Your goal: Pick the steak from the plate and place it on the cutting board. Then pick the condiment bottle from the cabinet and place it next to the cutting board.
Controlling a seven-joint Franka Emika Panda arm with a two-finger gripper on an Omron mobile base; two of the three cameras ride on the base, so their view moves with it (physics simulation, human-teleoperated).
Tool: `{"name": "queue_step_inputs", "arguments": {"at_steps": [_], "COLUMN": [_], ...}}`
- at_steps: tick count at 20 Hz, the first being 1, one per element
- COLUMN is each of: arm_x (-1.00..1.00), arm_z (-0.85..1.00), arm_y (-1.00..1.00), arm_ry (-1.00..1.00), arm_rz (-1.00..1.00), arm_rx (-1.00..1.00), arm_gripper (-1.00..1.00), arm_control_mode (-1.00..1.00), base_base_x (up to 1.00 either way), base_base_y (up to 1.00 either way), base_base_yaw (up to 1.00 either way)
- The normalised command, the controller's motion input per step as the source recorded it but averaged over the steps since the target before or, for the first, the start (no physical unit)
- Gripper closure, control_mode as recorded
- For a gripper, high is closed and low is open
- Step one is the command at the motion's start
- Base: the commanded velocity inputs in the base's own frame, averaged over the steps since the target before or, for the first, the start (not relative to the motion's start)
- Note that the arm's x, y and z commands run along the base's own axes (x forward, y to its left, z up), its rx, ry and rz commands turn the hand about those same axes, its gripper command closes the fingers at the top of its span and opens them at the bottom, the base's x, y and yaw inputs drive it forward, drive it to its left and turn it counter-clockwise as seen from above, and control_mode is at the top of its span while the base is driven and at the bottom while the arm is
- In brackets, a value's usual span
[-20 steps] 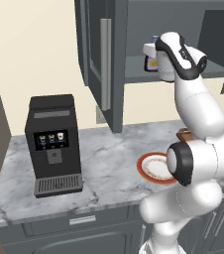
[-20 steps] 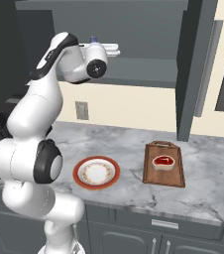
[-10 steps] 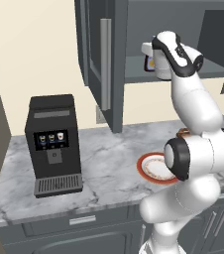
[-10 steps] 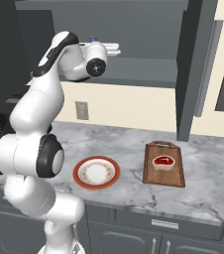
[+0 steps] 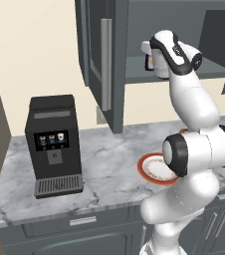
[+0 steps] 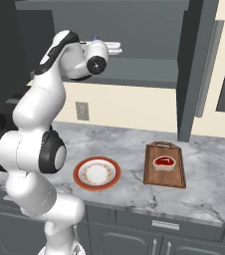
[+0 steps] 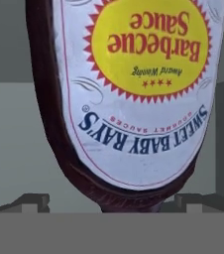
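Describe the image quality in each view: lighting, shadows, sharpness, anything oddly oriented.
Left base view: flat, even rendered light, soft shadow inside the cabinet. Right base view: the same flat light, with the steak crisp on the cutting board. Hand view: the condiment bottle looms close, its label upside down yet legible.

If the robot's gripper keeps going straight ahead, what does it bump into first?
Most likely the condiment bottle on the cabinet shelf: it stands right in front of the open gripper, between the fingertips. How close is unclear.
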Motion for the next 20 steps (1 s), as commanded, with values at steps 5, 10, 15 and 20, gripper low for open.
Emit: {"name": "queue_step_inputs", "arguments": {"at_steps": [5, 10, 15, 20], "arm_x": [-0.01, -0.13, -0.17, -0.03], "arm_z": [0.0, 0.0, 0.0, 0.0], "arm_y": [0.0, 0.0, 0.0, 0.0], "arm_ry": [0.0, 0.0, 0.0, 0.04], "arm_rz": [0.0, 0.0, 0.0, 0.0], "arm_rx": [0.01, 0.0, 0.0, 0.0], "arm_gripper": [-1.0, -1.0, -1.0, -1.0], "arm_control_mode": [-1.0, -1.0, -1.0, -1.0], "base_base_x": [0.0, 0.0, 0.0, 0.0], "base_base_y": [0.0, 0.0, 0.0, 0.0], "base_base_yaw": [0.0, 0.0, 0.0, 0.0]}}
